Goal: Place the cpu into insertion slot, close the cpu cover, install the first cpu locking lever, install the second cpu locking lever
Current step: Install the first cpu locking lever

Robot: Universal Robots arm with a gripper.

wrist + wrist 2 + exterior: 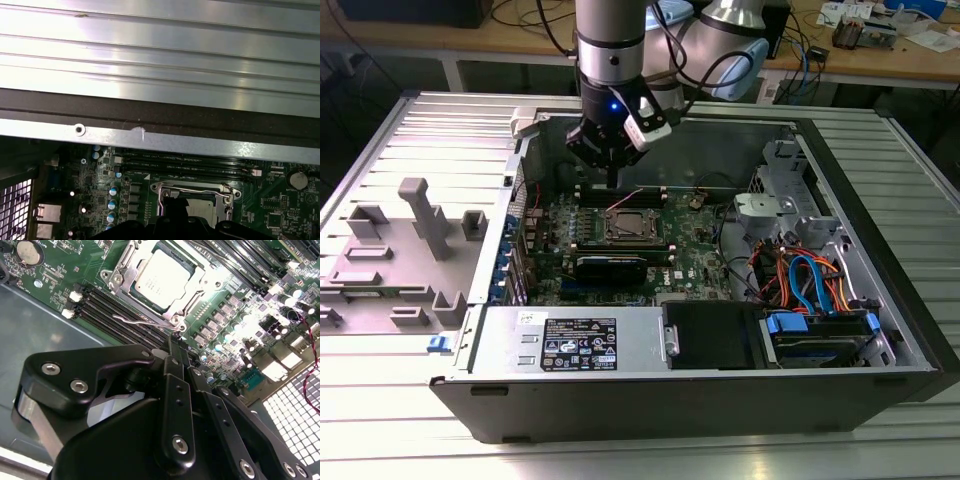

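Nearest to me in the exterior view, a silver-grey power supply [575, 345] sits in front of the insertion slot [611, 228], and a long black card [610, 266] lies between the two. The cpu [162, 277] is seated in the slot, silvery top up, with the cpu cover [202, 282] lying flat over its edges. A thin wire lever [137, 319] sticks up and out at a slant from a corner of the slot, on the side that faces the jaws. The jaws are pressed together with nothing between them. Their tips hang just past that side of the slot, above the long black memory slots [117, 307] and apart from the cpu. I cannot tell whether they touch the lever. Beyond the slot stands the far wall of the computer case [720, 150], then the ribbed metal tabletop [450, 125].
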